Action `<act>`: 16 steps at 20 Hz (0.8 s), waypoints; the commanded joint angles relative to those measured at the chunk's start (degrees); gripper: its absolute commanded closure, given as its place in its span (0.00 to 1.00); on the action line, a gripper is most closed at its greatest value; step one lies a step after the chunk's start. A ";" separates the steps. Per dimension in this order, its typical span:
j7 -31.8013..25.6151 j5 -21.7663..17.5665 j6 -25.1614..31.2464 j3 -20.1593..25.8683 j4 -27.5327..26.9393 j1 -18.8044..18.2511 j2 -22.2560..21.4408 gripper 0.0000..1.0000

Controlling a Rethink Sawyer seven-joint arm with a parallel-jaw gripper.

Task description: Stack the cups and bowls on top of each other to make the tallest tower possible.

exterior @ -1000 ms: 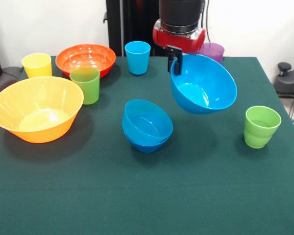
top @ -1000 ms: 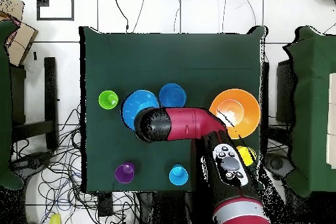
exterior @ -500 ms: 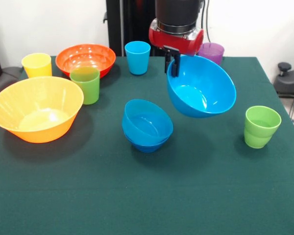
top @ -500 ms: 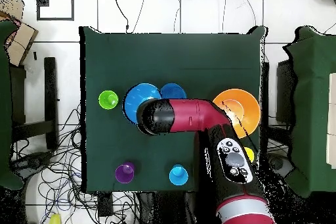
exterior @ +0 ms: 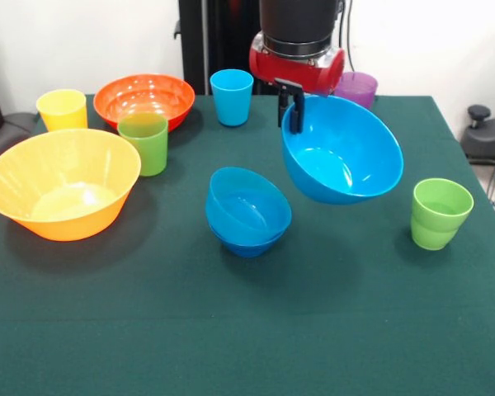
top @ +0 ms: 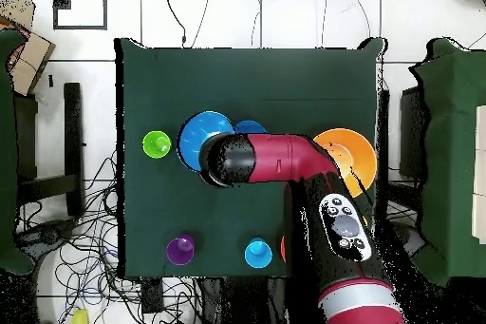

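Under the tool (exterior: pixel 292 105) hangs the big blue bowl (exterior: pixel 342 153), rim clamped, tilted

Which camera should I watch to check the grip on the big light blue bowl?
The front view. There the gripper pinches the rim of the big light blue bowl, which hangs tilted above the table. In the overhead view the arm covers the gripper and much of the bowl; only part of its rim and inside shows.

The big light blue bowl (exterior: pixel 341 153) hangs tilted at centre right, above two nested blue bowls (exterior: pixel 247 212) at centre.
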 commanded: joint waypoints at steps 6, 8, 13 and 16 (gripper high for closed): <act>-6.42 -1.16 4.20 4.53 -3.79 -2.56 3.27 1.00; -6.24 -1.10 4.04 4.56 -3.60 -2.76 3.20 1.00; -7.08 -1.94 6.52 4.00 -7.31 -2.94 5.28 1.00; -6.61 -1.69 9.18 3.57 -10.25 -2.35 5.83 1.00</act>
